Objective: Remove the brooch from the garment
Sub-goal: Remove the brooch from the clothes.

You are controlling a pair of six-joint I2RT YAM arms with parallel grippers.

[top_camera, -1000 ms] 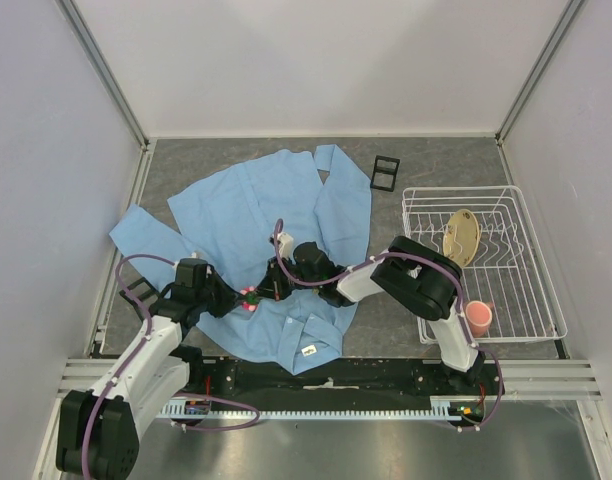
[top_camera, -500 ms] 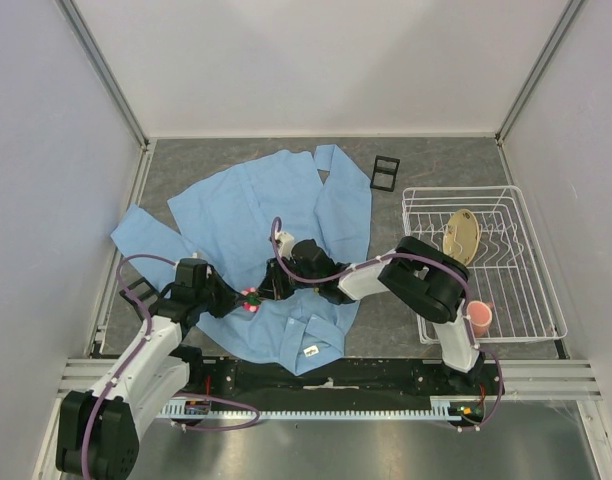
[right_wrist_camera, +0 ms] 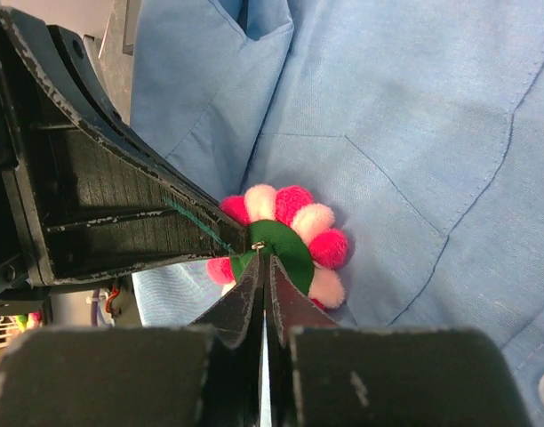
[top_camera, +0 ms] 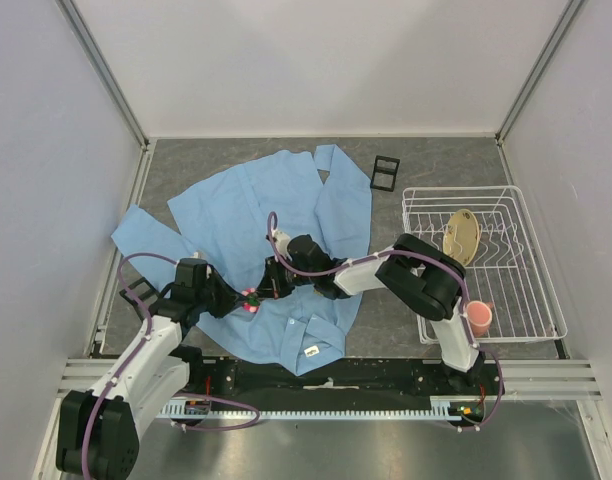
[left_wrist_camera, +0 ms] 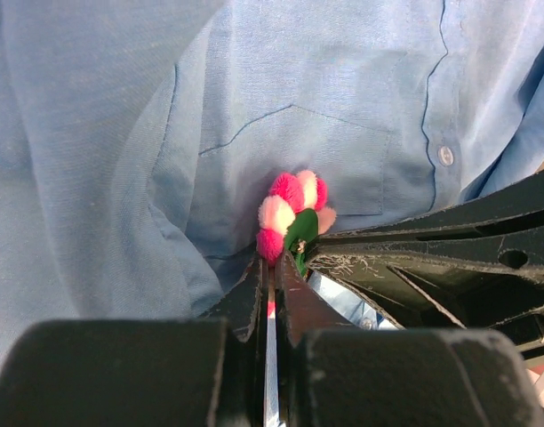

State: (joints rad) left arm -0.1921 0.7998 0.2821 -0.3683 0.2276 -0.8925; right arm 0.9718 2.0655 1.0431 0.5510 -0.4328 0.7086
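Right gripper point(right_wrist_camera: 261, 260): jaws squeezed together, tips nipping the green backing point(right_wrist_camera: 285, 249) of the brooch point(right_wrist_camera: 299, 213), right at a tiny metal bit point(right_wrist_camera: 257, 246). It could be the clasp end, but it is too small to be sure.
Left gripper point(left_wrist_camera: 270, 271): jaws all but closed as well, with a thin pale-and-red sliver between them. Cloth or petal, I can't tell. The tips touch the lowest pink petal.
Meeting point: 2 sets of fingers come in from opposite sides, tips just beside each other at the flower's edge.
Brooch position: on the chest pocket point(left_wrist_camera: 343, 169) of the garment point(left_wrist_camera: 94, 133), turned so its green back shows in both wrist views. From above it is a red dot between the 2 grippers, on the part of the shirt nearest the arm bases.
Feel, my read: very light, with fuzzy pom-pom petals that are soft and squashy and likely to give and slide under the pads.
Where to hold: the flat green backing or the metal fastening looks stiffer and gives a surer pinch. The fluff does not.
Garment: thin, limp cloth. I expect it to tent up with the flower unless 1 gripper pins it down just beside the pin.
Risk: a sharp pin could snag the weave if pulled at an angle.
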